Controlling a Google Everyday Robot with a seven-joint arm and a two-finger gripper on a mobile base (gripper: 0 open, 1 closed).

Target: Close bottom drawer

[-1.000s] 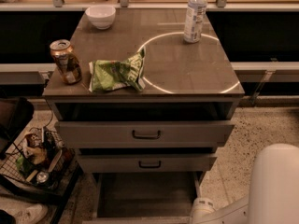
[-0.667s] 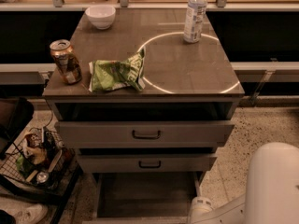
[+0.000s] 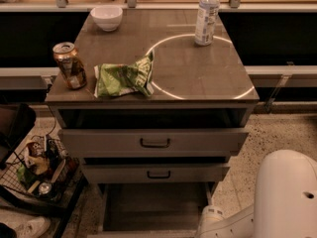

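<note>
The bottom drawer [image 3: 148,205] of the grey cabinet stands pulled far out, and its plain grey tray shows empty. Its front is at the picture's bottom edge and its handle is out of view. The middle drawer [image 3: 157,173] and the top drawer [image 3: 154,143] above it are each out a little, with black handles. My white arm [image 3: 287,197] comes in from the bottom right. Its wrist end [image 3: 212,218] sits by the bottom drawer's right front corner. My gripper is below the picture's edge and does not show.
On the cabinet top [image 3: 198,78] stand a white bowl [image 3: 107,17], a water bottle [image 3: 206,15], a soda can [image 3: 70,65] and a green chip bag [image 3: 125,76]. A black wire basket [image 3: 38,168] with clutter sits on the floor at the left.
My arm has shifted slightly to the left, toward the bottom drawer's right front corner. The drawers and the things on top have not moved.
</note>
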